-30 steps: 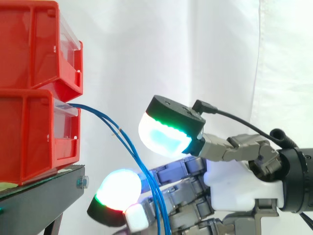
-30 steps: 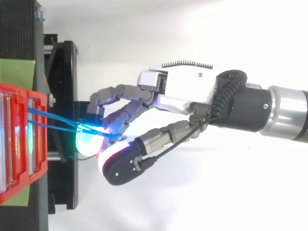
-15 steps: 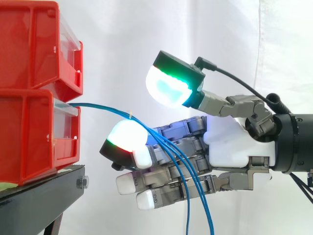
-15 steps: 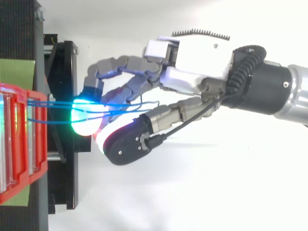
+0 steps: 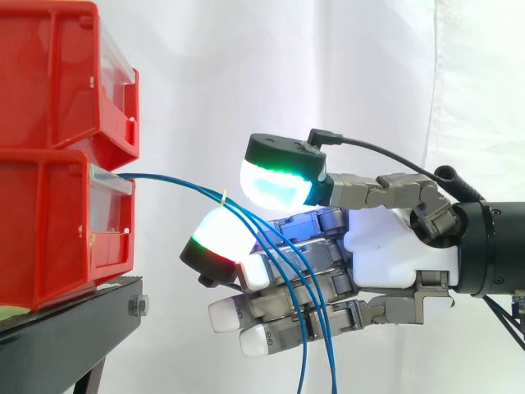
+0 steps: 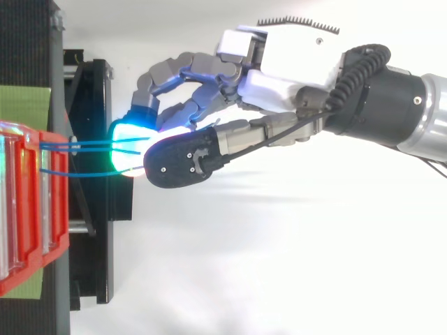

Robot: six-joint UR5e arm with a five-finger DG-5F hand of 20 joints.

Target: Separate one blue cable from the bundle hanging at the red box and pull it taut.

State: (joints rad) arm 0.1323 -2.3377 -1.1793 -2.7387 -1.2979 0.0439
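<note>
Just now brought the thumb pad of the hand down low, close over the blue cables. Not pinching yet, by the look of it: open, with bent fingers holding the strands up from below. Coming out of the lower red bin, held together by a small yellow tie, then fanning out across the fingers and hanging down. Spread wider than half a second back, and so easier to pick just one. Next, probably, squeezing one strand and pulling away from the bin.
</note>
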